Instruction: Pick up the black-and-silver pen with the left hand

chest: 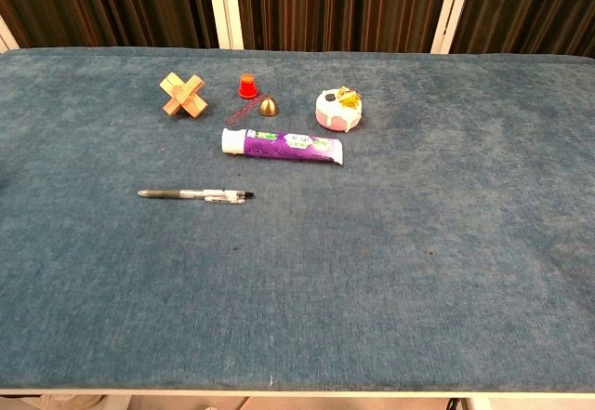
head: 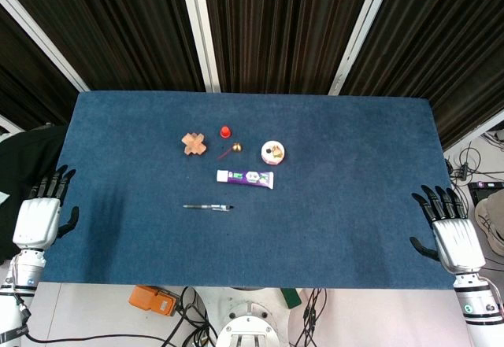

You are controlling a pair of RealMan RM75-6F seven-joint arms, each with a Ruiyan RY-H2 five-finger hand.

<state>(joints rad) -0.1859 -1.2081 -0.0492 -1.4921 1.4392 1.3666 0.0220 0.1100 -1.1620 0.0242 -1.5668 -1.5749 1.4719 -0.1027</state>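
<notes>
The black-and-silver pen (head: pixel 208 207) lies flat on the blue table cloth (head: pixel 331 150), left of centre, its length running left to right; the chest view shows the pen (chest: pixel 196 195) too. My left hand (head: pixel 41 215) hovers at the table's left edge, fingers apart and holding nothing, well to the left of the pen. At the right edge my right hand (head: pixel 447 230) is likewise spread and holds nothing. Neither hand appears in the chest view.
Beyond the pen lie a purple-and-white tube (head: pixel 245 178), a wooden cross puzzle (head: pixel 194 143), a small red piece (head: pixel 225 132), a little brass bell (head: pixel 235 148) and a round pink-and-white cake toy (head: pixel 273 153). Cables and an orange object (head: pixel 153 300) sit below the table's front edge.
</notes>
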